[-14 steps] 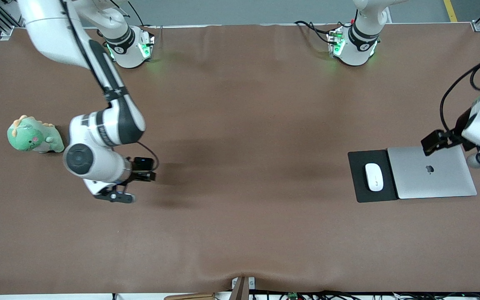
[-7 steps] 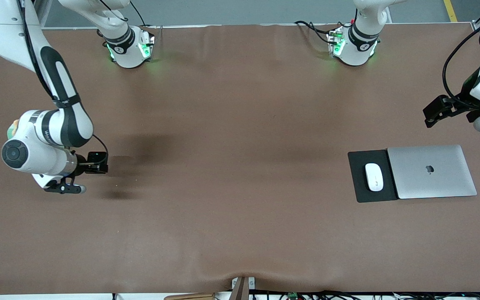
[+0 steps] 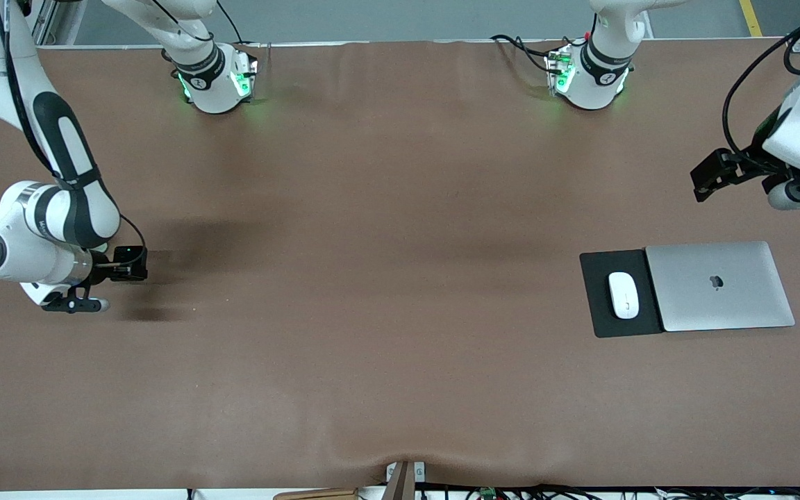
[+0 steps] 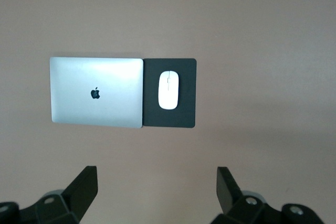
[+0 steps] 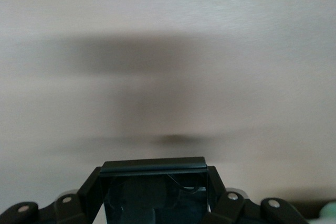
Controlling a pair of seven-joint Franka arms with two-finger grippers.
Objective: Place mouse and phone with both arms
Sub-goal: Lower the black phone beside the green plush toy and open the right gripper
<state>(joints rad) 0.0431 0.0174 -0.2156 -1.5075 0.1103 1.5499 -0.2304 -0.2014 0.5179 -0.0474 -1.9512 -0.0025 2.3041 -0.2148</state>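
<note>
At right arm's end of surface (image 3: 400, 389), right end effector (image 3: 105, 274) clamps phone (image 5: 153, 187), raised over bare cloth. Mouse (image 3: 623, 294) lies on mouse pad (image 3: 598, 323) beside laptop (image 3: 719, 286), long axis toward front camera. Left end effector (image 4: 156, 192) spread wide, empty, above that end, nearer mouse.

Looked like a robotics lab setup, not anybody's office: two white arms (image 3: 60, 160) bolted down on green-lit bases (image 3: 223, 83) along one edge of a big table (image 3: 400, 389) under a plain brown cover, loose cables (image 3: 518, 47) by the bases, bare grey floor with a yellow line (image 3: 751, 17) past the edge
</note>
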